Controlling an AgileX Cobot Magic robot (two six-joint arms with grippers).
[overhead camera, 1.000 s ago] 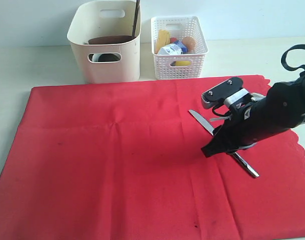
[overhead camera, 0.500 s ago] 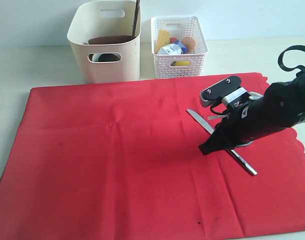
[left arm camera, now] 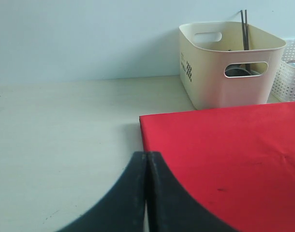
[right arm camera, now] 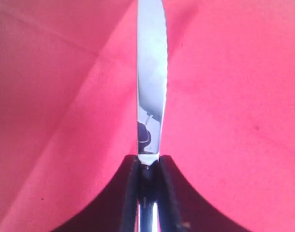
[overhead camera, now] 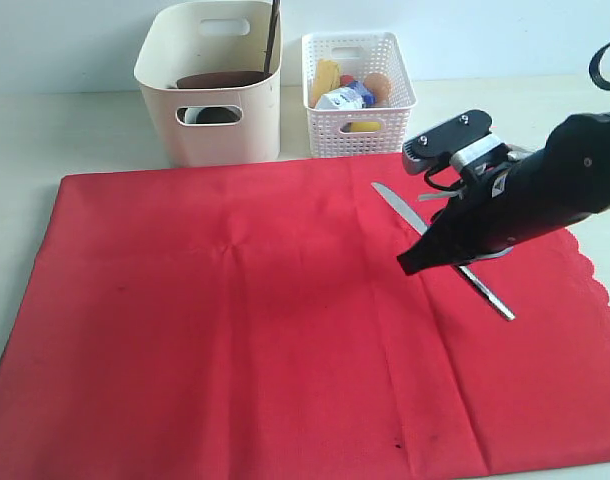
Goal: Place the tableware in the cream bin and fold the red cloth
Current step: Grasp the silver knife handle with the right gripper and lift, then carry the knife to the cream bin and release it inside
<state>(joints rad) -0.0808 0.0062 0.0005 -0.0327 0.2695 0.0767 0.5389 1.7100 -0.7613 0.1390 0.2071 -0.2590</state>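
The red cloth (overhead camera: 265, 320) lies spread flat over the table. My right gripper (overhead camera: 417, 262) is shut on the steel table knife (overhead camera: 400, 212), holding it a little above the cloth. In the right wrist view the blade (right arm camera: 151, 82) sticks straight out from between the black fingers (right arm camera: 130, 193). The cream bin (overhead camera: 210, 90) stands at the back left with a brown wooden plate (overhead camera: 220, 79) and dark chopsticks (overhead camera: 273, 35) inside. My left gripper (left arm camera: 146, 157) is shut and empty, hovering at the cloth's left edge (left arm camera: 186, 145), with the cream bin (left arm camera: 229, 63) beyond.
A white lattice basket (overhead camera: 357, 92) with food items stands right of the cream bin. Bare pale table (overhead camera: 75, 130) runs along the back and left of the cloth. The cloth's scalloped edge (overhead camera: 605, 300) is at the far right.
My right gripper closed on the knife and lifted it off the cloth, moving it up and slightly toward the back. The left gripper shows no change.
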